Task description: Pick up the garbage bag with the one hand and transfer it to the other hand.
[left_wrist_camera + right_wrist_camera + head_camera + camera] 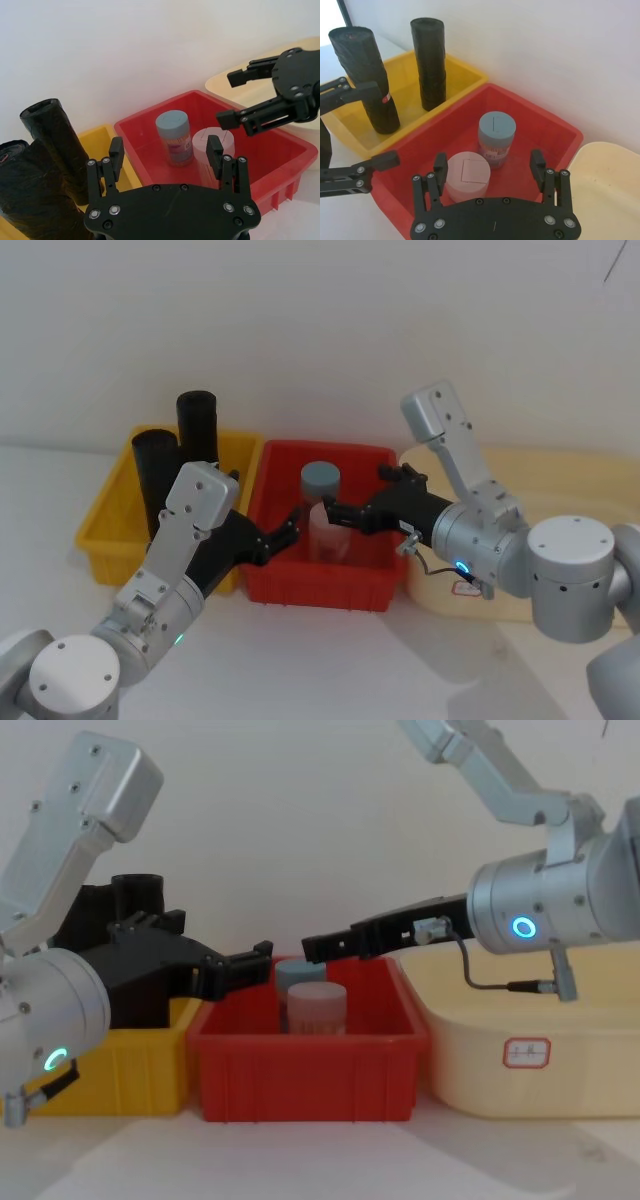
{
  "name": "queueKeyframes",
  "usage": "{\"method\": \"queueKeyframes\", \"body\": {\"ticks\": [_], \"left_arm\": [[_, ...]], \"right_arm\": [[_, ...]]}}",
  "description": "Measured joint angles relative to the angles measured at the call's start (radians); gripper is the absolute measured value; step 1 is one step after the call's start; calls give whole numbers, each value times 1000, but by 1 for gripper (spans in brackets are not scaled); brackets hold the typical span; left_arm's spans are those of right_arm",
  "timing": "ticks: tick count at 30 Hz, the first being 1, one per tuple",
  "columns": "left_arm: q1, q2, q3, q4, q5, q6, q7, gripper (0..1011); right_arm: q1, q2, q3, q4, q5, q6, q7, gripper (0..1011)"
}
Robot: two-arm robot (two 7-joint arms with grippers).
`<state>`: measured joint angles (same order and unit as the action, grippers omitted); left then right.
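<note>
The garbage bag (153,472), a thick, lumpy black roll with a band on its side, stands upright in the yellow bin (105,540); it also appears in the right wrist view (362,70) and the left wrist view (22,195). My left gripper (285,534) is open and empty, to the right of the bag at the red bin's near left rim (166,150). My right gripper (360,494) is open too, and hovers over the red bin (488,160), facing the left one. Neither gripper touches the bag.
A slimmer black roll (197,423) stands behind the bag in the same yellow bin. The red bin (320,587) holds a jar with a blue-grey lid (321,480) and a pink-lidded jar (325,532). A cream tub (520,1060) sits to the right.
</note>
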<state>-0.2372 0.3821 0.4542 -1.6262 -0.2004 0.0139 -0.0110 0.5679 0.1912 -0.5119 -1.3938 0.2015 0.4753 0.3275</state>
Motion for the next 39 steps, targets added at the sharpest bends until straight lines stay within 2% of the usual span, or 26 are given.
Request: {"method": "queueKeyframes", "body": {"ticks": [20, 39], "left_arm": [[0, 0, 0, 0, 0, 0, 0, 1001], [0, 0, 0, 0, 0, 0, 0, 1001]], "right_arm": [[55, -30, -28, 141, -25, -13, 50, 1000], [101, -63, -23, 241, -24, -7, 88, 1000]]}}
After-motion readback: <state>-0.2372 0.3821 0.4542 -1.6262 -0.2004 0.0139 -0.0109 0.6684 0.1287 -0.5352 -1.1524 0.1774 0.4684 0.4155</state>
